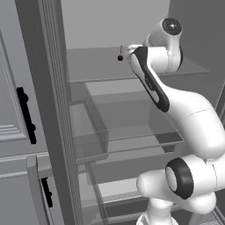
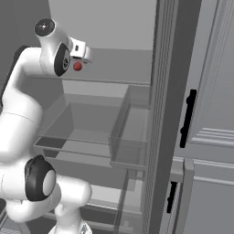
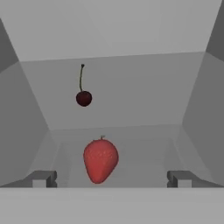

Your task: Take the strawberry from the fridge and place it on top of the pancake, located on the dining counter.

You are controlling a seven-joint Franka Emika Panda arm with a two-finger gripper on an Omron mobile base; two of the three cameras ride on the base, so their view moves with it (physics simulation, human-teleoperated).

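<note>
Hand view: one strawberry point(image 3: 100, 160) at lower centre, lying on a pale shelf point(image 3: 131, 105) inside the fridge point(image 3: 26, 100), point downward. It sits between the two fingertips point(image 3: 41, 178) of the pincer point(image 3: 109, 179), which stand wide apart at the frame's lower left and lower right, released, touching nothing. One dark cherry point(image 3: 83, 98) with a thin upright stem sits further back, upper left of the strawberry.

Right base view: strawberry point(image 2: 77, 66) is a small red dot at upper left, just beside the wrist; the cherry is hidden by the arm. Pincer point(image 2: 84, 57) mostly cut off behind the hand.

Left base view: cherry point(image 1: 120, 57) is visible at upper centre; the strawberry is nearly all hidden behind the wrist. Glass shelves and a clear bin point(image 1: 90, 132) lie below.

Black cabinet handles: two in each base view point(image 1: 26, 115).
</note>
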